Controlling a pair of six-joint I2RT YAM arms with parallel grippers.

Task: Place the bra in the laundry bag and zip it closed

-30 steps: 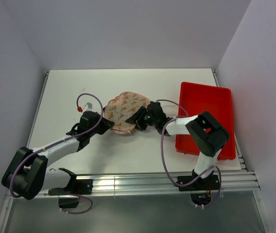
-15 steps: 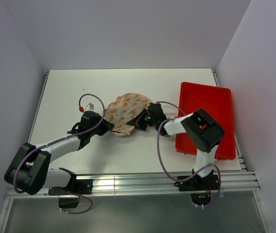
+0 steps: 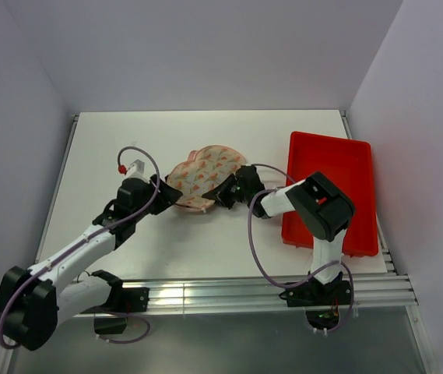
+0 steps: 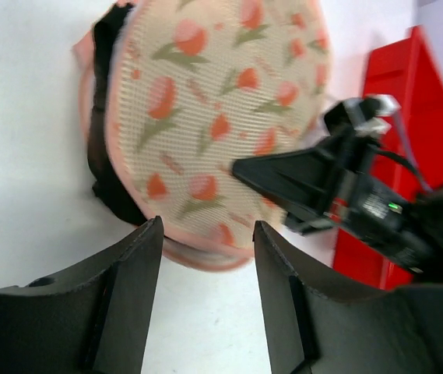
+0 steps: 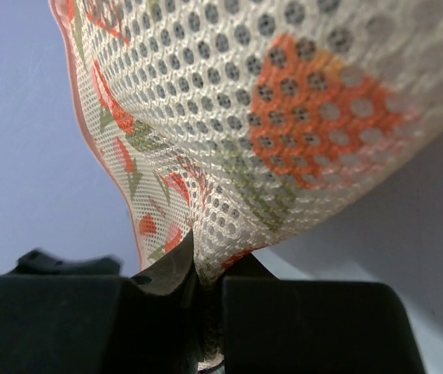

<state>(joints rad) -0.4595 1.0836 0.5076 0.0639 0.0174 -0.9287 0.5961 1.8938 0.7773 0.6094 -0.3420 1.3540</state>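
Observation:
The laundry bag [image 3: 200, 178] lies folded mid-table, with its beige printed lobe on top. In the left wrist view the bag [image 4: 213, 117] fills the upper frame. The black bra [image 4: 103, 160] peeks out along the bag's left rim, between the lobes. My left gripper [image 3: 163, 193] is just left of the bag; its jaws [image 4: 205, 238] are open over bare table, a little short of the pink rim. My right gripper [image 3: 223, 188] is shut on the bag's right edge, and its tip [image 4: 240, 167] lies on the print. Up close, bag mesh [image 5: 283, 101] is pinched between the right gripper's [image 5: 205, 276] jaws.
A red tray [image 3: 332, 187] stands to the right of the bag, close behind the right arm, and its rim [image 4: 420, 117] shows in the left wrist view. White walls enclose the table on three sides. The left arm's purple cable [image 3: 139, 156] loops above its wrist.
My right gripper has shut on the bag's right edge. My left gripper has opened, let go of the rim and drawn back slightly. The bag has stayed in much the same place.

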